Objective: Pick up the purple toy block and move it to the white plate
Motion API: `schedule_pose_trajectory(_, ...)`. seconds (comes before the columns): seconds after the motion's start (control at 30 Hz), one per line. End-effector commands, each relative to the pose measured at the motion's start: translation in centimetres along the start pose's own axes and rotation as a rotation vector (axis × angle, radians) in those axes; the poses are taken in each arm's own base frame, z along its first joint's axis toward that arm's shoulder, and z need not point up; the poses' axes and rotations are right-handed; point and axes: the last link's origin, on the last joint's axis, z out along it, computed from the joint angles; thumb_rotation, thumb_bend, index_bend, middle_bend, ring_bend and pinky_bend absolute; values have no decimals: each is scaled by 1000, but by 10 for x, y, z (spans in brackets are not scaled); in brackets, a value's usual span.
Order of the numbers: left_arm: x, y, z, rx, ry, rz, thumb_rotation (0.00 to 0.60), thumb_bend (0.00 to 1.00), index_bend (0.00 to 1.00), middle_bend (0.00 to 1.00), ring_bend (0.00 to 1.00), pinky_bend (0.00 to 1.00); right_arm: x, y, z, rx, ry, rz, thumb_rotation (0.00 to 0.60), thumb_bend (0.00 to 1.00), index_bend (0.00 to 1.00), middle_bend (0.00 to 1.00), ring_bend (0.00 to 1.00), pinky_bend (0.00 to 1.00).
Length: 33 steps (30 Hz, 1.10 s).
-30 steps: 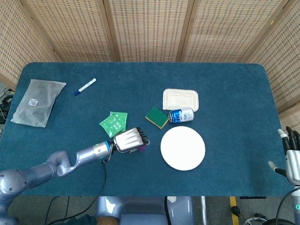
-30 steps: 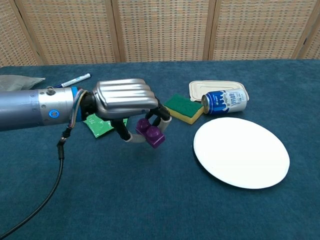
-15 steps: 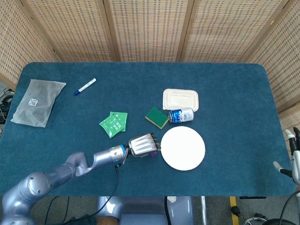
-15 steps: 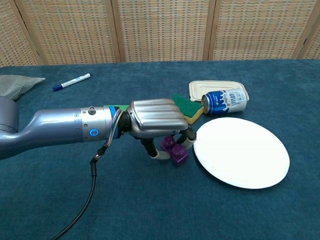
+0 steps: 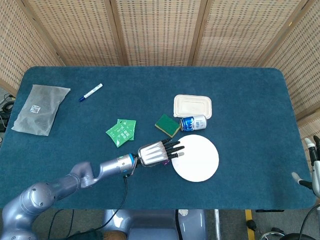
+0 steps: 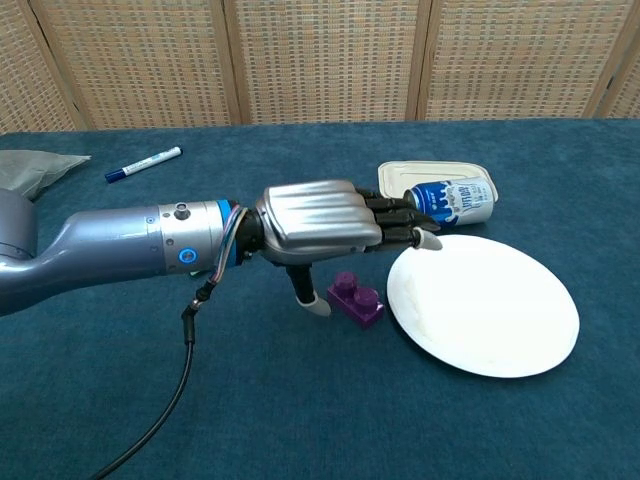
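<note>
The purple toy block (image 6: 356,298) lies on the blue cloth just left of the white plate (image 6: 485,300), touching or nearly touching its rim. My left hand (image 6: 320,225) hovers right above the block with its fingers stretched out over the plate's left edge and its thumb pointing down beside the block; it holds nothing. In the head view the left hand (image 5: 155,153) hides most of the block, and the plate (image 5: 197,159) is to its right. My right hand (image 5: 314,165) shows only partly at the far right edge, empty, fingers apart.
A blue can (image 6: 448,202) lies on its side behind the plate, in front of a white lidded container (image 5: 192,106). A green sponge (image 5: 167,125) and green packets (image 5: 121,131) sit behind the left hand. A marker (image 5: 90,92) and a grey bag (image 5: 40,108) are far left.
My left hand carried the block rightward to the plate's edge, then opened its fingers; the block now rests on the cloth beside the plate. The right hand slid slightly further out of view.
</note>
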Motion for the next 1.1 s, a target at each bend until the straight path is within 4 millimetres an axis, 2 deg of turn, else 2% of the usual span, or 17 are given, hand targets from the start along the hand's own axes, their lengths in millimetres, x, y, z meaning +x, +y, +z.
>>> schedule_pose_trajectory(0.03,11,-8,-8,10,49,-8,600,10,0,0,0,132,0,-1,0,3,0,1,600,0,68,0,0,0)
schedule_pose_trajectory(0.2,39,-39,-35,80,135,3,600,9,0,0,0,72,1,-2,-2,11,-1,1,600,0,69,0,0,0)
schedule_pose_trajectory(0.3,55,-64,-61,182,157,-4,600,2,0,0,0,11,1,-4,-3,18,-1,0,600,0,69,0,0,0)
schedule_pose_trajectory(0.33,59,-84,-81,293,146,-24,600,0,0,0,0,1,1,-5,-4,23,-1,1,600,0,69,0,0,0)
schedule_pose_trajectory(0.37,59,-107,-118,451,116,-66,600,0,0,0,0,0,0,-6,-4,28,-5,1,600,0,69,0,0,0)
schedule_pose_trajectory(0.4,62,-111,-141,524,89,-94,600,0,0,0,0,0,0,-7,-5,30,-8,1,600,0,69,0,0,0)
schedule_pose_trajectory(0.47,68,-111,-165,602,50,-120,600,0,0,0,0,0,0,-7,-5,33,-11,2,600,0,69,0,0,0)
schedule_pose_trajectory(0.57,69,-107,-220,787,-7,-167,600,0,0,0,0,0,-1,-9,-5,40,-13,1,600,0,69,0,0,0)
schedule_pose_trajectory(0.67,69,-101,-251,906,-11,-203,600,1,0,0,0,0,-2,-10,-5,46,-15,0,600,0,69,0,0,0)
schedule_pose_trajectory(0.73,69,-89,-285,1045,-24,-244,600,0,0,0,0,0,-3,-13,-5,54,-21,-2,600,0,69,0,0,0)
schedule_pose_trajectory(0.77,69,-81,-309,1138,-5,-263,600,0,0,0,0,0,-4,-15,-5,64,-28,-4,600,0,69,0,0,0)
schedule_pose_trajectory(1.0,62,-25,-375,1345,21,-371,600,2,0,0,0,0,-4,-22,-8,101,-31,4,600,0,69,0,0,0)
schedule_pose_trajectory(1.1,60,-15,-385,1358,23,-380,600,7,0,0,0,0,-3,-23,-10,110,-28,8,600,0,69,0,0,0)
